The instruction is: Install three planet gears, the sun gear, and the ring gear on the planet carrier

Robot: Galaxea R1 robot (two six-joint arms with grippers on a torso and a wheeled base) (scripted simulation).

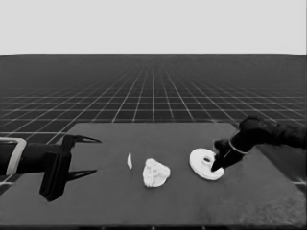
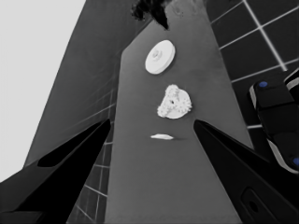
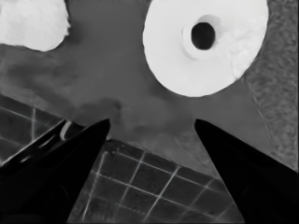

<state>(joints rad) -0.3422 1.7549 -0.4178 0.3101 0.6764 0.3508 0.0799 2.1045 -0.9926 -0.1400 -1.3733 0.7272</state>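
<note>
The larger round part (image 1: 204,165) (image 3: 187,60), thick with a raised hub and a small centre hole, lies flat on the right half of the table. My right gripper (image 1: 217,157) (image 3: 152,121) hovers at its right rim, open, with nothing between the fingers. Mid-table lies the smaller round part (image 1: 156,172) (image 2: 174,102), mostly covered by small toothed gears (image 2: 180,106) bunched on top of it. At the table's left end my left gripper (image 1: 96,155) (image 2: 152,121) waits, open and holding nothing.
A thin white piece (image 1: 129,160) (image 2: 161,136) lies just left of the gear cluster. The table's right edge (image 1: 268,163) runs close behind the right arm. Dark machinery with blue lights (image 2: 275,116) shows past the table's edge in the left wrist view.
</note>
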